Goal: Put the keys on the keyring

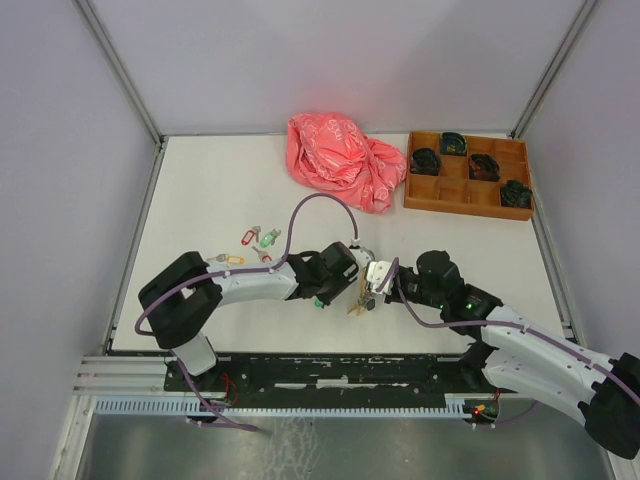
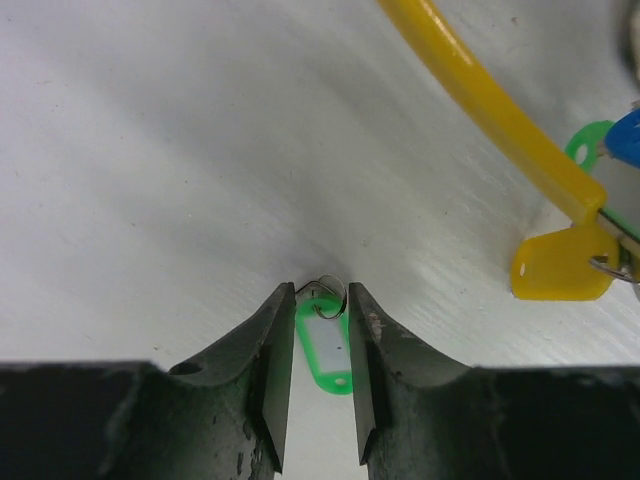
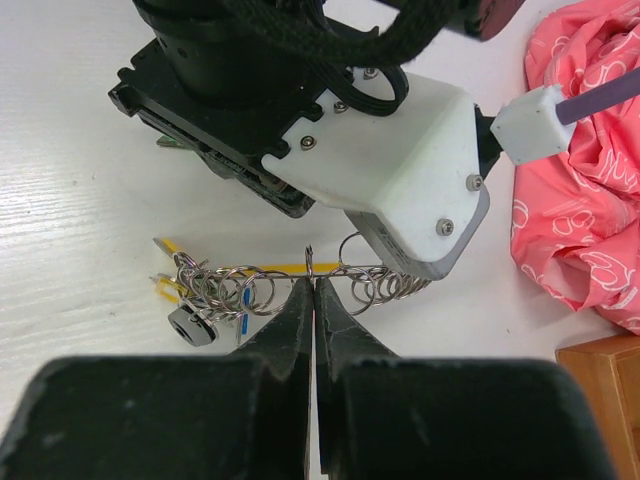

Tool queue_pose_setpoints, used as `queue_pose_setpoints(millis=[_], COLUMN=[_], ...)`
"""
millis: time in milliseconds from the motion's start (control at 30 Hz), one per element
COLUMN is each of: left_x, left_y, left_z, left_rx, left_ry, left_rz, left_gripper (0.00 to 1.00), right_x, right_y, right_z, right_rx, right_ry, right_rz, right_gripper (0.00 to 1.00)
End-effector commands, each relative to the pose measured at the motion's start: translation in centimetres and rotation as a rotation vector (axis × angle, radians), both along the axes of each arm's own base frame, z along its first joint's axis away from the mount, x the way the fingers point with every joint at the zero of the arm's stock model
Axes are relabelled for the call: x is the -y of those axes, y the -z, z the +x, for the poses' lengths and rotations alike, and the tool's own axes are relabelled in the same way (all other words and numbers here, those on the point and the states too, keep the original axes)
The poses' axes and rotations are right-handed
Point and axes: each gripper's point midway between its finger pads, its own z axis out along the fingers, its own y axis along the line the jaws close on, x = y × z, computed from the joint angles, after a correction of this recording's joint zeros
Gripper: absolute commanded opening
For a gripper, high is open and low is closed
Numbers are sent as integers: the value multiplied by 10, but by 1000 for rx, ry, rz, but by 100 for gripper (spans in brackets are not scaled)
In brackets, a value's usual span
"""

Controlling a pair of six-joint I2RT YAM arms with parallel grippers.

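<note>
Threading is judged to be in hand: the keyring (image 3: 262,287) is pinched between the pressed-together tips of the right gripper (image 3: 313,286), just beside the left gripper (image 2: 322,296). The left gripper's fingers (image 2: 268,350) are still closing on a green-tagged key (image 2: 325,352) with a wire loop, its tag lying between them. If that loop is pushed off-line against the keyring, it could be twisted free and dropped. More keys (image 1: 248,237) are seen well apart on the table (image 1: 200,180).

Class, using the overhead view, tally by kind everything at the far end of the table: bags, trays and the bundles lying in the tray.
Pink bag: 1
Wooden tray: 1
Black bundles: 4
Total: 6
</note>
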Motion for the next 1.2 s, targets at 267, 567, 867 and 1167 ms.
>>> queue_pose_setpoints(millis=[267,567,867,1167], left_x=[8,8,-5,-14], left_y=[-11,-21,-37,-17], left_z=[9,8,13,16], left_rx=[55,46,34,-9], left_ry=[14,-8,-70,-117], left_rz=[-22,-114,-302,-272], left_gripper=[13,3,3,7], right_x=[-7,-8,-11,-14], right_y=[-23,-23,-21,-18], right_z=[4,2,-1,-4], right_rx=[55,48,35,15], right_ry=[-4,-17,-43,-66], right_rz=[66,64,59,49], right_gripper=[1,1,1,1])
